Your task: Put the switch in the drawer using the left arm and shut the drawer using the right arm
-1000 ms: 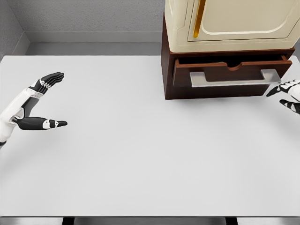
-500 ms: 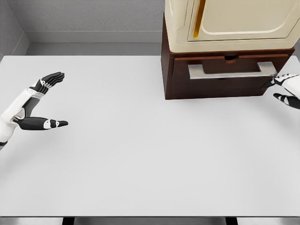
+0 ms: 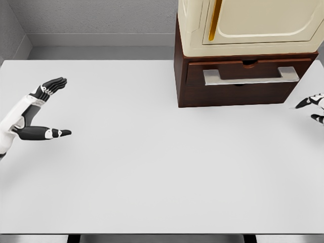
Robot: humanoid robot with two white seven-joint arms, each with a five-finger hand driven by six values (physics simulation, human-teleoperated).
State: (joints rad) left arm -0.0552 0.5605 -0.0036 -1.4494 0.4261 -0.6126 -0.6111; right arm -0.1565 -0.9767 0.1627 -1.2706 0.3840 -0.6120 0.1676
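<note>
Your right hand [image 3: 314, 107] pulled back from the drawer [image 3: 243, 76], fingers loose, gripping nothing, at the table's [image 3: 162, 167] right edge. Drawer sat flush, closed. Left hand [image 3: 36, 111] hovered splayed, empty. You couldn't see the switch.

White counter [image 3: 152, 167] fills most of the frame, matte and evenly lit, soft shadows only. Grey wall [image 3: 96, 17] along the top, meeting a second grey wall at the upper left corner. Grey ledge [image 3: 101, 52] runs between wall and counter's far edge. Upper right: dark brown wooden cabinet base [image 3: 180, 76] carrying a cream cupboard [image 3: 253, 25] with a yellow-gold vertical strip [image 3: 215, 20].
</note>
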